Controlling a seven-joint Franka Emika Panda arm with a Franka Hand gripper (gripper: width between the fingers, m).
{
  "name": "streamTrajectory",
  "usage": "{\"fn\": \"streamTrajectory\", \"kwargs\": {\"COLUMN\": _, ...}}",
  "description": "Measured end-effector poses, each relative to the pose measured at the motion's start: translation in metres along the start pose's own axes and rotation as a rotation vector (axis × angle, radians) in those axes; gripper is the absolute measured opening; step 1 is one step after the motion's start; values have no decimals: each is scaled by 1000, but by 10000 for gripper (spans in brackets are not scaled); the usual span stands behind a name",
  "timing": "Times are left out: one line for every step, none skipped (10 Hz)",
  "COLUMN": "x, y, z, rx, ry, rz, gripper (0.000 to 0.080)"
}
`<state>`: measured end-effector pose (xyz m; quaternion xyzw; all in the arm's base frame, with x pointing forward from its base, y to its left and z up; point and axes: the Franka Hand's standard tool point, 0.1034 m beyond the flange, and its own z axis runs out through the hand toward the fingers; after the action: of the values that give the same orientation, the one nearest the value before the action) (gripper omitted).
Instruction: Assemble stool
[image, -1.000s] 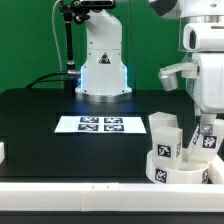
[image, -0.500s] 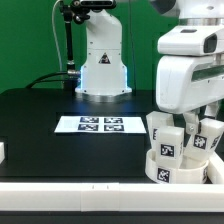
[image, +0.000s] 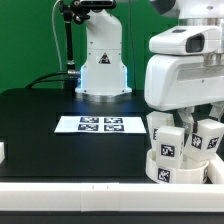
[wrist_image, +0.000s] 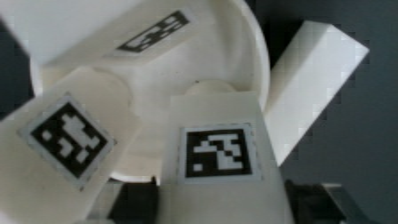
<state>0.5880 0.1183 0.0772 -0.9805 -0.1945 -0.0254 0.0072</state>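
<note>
The round white stool seat (image: 180, 168) sits at the table's front, on the exterior view's right, with white tagged legs standing on it. Two legs stand free on the left. My gripper (image: 200, 118) hangs over the seat, its fingers showing below the arm's white hand. In the wrist view my gripper (wrist_image: 222, 202) has a dark finger (wrist_image: 139, 200) against each side of a tagged leg (wrist_image: 222, 140). Another tagged leg (wrist_image: 71, 135) stands beside it, a third leg (wrist_image: 320, 70) lies beyond, and the seat (wrist_image: 205, 45) is behind them.
The marker board (image: 100, 124) lies flat mid-table, to the exterior view's left of the seat. The arm's base (image: 100, 70) stands at the back. A small white part (image: 2, 152) shows at the left edge. A white rail (image: 70, 186) runs along the front.
The arm's white hand has swung toward the exterior view's left but still leaves the seat and legs in view. The seat has stayed in place.
</note>
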Motion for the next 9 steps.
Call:
{"fn": "streamTrajectory", "kwargs": {"x": 0, "y": 1, "z": 0, "rx": 0, "ry": 28, "rz": 121, "gripper": 340}}
{"fn": "streamTrajectory", "kwargs": {"x": -1, "y": 0, "z": 1, "rx": 1, "ry": 45, "rz": 190, "gripper": 340}}
{"fn": "streamTrajectory", "kwargs": {"x": -2, "y": 1, "z": 1, "rx": 10, "ry": 57, "rz": 330, "gripper": 340}}
{"fn": "streamTrajectory", "kwargs": {"x": -3, "y": 0, "z": 2, "rx": 14, "ry": 64, "rz": 467, "gripper": 340}}
{"fn": "streamTrajectory", "kwargs": {"x": -3, "y": 0, "z": 2, "rx": 20, "ry": 64, "rz": 572, "gripper": 340}}
{"fn": "streamTrajectory", "kwargs": {"x": -3, "y": 0, "z": 2, "rx": 26, "ry": 63, "rz": 666, "gripper": 340}}
{"fn": "streamTrajectory", "kwargs": {"x": -3, "y": 0, "z": 2, "rx": 33, "ry": 60, "rz": 755, "gripper": 340}}
{"fn": "streamTrajectory", "kwargs": {"x": -3, "y": 0, "z": 2, "rx": 34, "ry": 60, "rz": 808, "gripper": 340}}
{"fn": "streamTrajectory", "kwargs": {"x": -3, "y": 0, "z": 2, "rx": 45, "ry": 57, "rz": 915, "gripper": 340}}
